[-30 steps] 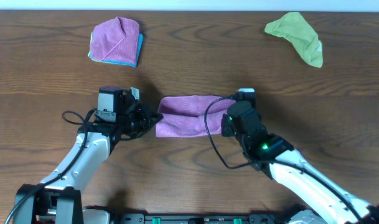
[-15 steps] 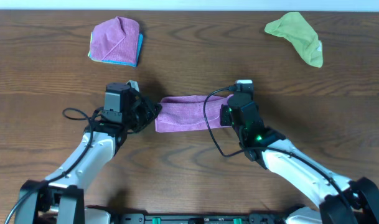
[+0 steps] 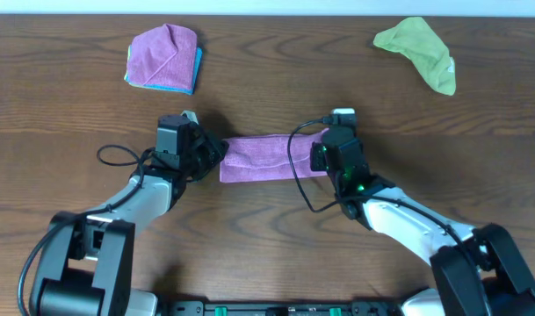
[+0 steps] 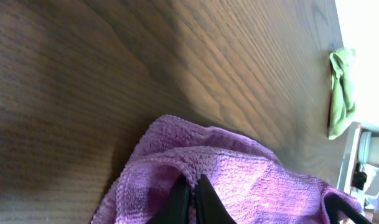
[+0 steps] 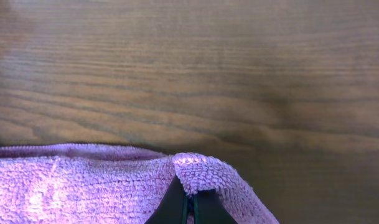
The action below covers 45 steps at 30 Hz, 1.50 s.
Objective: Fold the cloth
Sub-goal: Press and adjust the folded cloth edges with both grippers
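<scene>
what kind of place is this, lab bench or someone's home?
Probably a robot lab or data-collection bench, not a home: left gripper and right gripper pinching the purple cloth on a wood-grain table, with a folded purple cloth and a green cloth set aside.

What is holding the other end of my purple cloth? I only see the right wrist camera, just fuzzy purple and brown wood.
Observer: The left gripper is pinched shut on the far end of the purple cloth.
Operator: What shape is it from above?
Observer: It is a long, narrow strip stretched between the two grippers.
Operator: Is anything else on the table?
Observer: Yes, a lime-green cloth lies crumpled at the far right, and a folded purple cloth sits at the far left.
</scene>
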Tool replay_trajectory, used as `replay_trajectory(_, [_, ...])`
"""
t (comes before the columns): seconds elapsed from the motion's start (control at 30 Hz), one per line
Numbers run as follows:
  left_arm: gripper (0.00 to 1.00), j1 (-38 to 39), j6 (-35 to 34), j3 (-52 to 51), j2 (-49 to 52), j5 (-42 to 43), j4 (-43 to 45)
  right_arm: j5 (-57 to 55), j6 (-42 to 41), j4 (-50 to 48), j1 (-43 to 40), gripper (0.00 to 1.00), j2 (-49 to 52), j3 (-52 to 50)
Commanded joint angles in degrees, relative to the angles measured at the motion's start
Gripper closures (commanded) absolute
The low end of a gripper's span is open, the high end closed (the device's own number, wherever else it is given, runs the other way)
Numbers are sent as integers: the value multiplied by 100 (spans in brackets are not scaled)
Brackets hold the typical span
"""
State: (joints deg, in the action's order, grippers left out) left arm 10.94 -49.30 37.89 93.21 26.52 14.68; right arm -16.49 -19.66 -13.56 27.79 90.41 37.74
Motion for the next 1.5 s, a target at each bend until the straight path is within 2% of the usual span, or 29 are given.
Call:
replay_trajectory(0.0, [94, -2, -9, 11, 162, -125, 114, -63, 155, -136, -63, 98, 199, -13])
replay_trajectory(0.33, [94, -4, -2, 11, 227, -317, 114, -66, 155, -275, -79, 98, 455, -13])
replay_trajectory(0.37, [94, -4, -2, 11, 227, -319, 105, -68, 157, -280, -79, 94, 455, -13])
replay_trajectory(0.43, [87, -9, -2, 11, 227, -341, 94, -68, 223, -278, -79, 85, 455, -13])
replay_trajectory(0.57, [67, -20, -7, 11, 225, -310, 96, -66, 348, -273, -79, 66, 448, -13])
replay_trajectory(0.73, [46, -92, -4, 11, 225, -114, 90, -66, 348, -192, -76, 54, 321, -13])
replay_trajectory(0.8, [42, -190, 0, 11, 223, -22, 31, -66, 348, -96, -76, 46, 227, -13])
replay_trajectory(0.87, [41, -315, 66, 11, 223, 166, -39, -63, 343, 107, -76, 39, 68, -13])
replay_trajectory(1.13, [34, -566, 249, 13, 98, 651, -291, -63, 164, 1209, -76, 24, -809, -13])
replay_trajectory(1.33, [32, -584, 682, 15, -352, 636, -935, 195, -299, 2103, -76, 20, -1615, -13])
replay_trajectory(1.47, [37, -562, 708, 22, -684, 671, -1147, 256, -1130, 2789, -81, 17, -2149, -13])
